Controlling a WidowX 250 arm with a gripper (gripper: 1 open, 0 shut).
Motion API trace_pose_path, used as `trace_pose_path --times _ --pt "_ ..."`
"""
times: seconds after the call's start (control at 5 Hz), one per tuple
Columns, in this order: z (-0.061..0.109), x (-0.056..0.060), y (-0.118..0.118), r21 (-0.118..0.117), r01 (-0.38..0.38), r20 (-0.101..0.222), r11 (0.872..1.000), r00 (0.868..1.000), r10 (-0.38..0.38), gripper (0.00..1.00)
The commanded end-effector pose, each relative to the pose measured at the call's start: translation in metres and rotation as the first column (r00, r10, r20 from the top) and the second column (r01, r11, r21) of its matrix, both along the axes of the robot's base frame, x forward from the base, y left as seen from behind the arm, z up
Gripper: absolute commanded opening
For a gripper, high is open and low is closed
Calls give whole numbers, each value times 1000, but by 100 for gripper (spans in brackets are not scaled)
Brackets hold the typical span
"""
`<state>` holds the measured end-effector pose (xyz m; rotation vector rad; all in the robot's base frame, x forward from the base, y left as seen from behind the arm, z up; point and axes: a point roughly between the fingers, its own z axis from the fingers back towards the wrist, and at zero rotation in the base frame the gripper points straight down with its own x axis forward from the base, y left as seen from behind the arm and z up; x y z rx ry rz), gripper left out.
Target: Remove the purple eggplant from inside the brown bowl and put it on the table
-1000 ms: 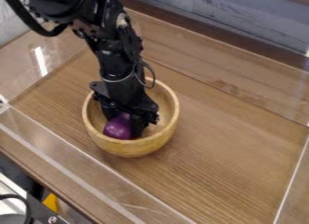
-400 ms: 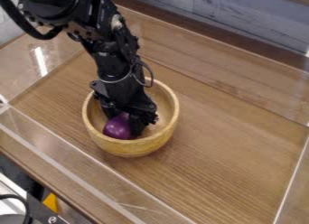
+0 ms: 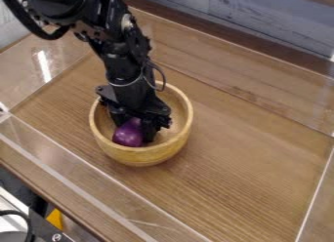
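Observation:
The brown bowl (image 3: 175, 145) sits on the table (image 3: 248, 139) left of centre. Inside it lies the purple eggplant (image 3: 127, 136), only its glossy bulbous end showing below the gripper. My black gripper (image 3: 135, 125) reaches straight down into the bowl, its fingers closed tight around the upper part of the eggplant. The stem end is hidden behind the fingers. The arm rises from the bowl toward the top left.
Low clear acrylic walls (image 3: 78, 178) edge the table along the front, left and right. Bare wood lies right of the bowl and behind it. A grey panel (image 3: 268, 17) stands beyond the back edge.
The fingers have closed slightly tighter on the eggplant. The arm and the bowl have shifted slightly toward the back.

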<state>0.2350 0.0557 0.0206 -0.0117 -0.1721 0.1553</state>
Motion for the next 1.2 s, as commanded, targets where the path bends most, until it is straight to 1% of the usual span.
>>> trace_pose_path --times 0.0,0.2,0.6,1.0 --pt "-8 -3 -1 -3 18 -26 1000 1000 -18 0" --pt "-8 -3 -2 -3 41 -32 999 999 -41 0" --pt "13 -14 -14 -5 -52 -43 999 998 51 0" --pt "2 -18 0 -8 43 -46 999 998 -43 0"
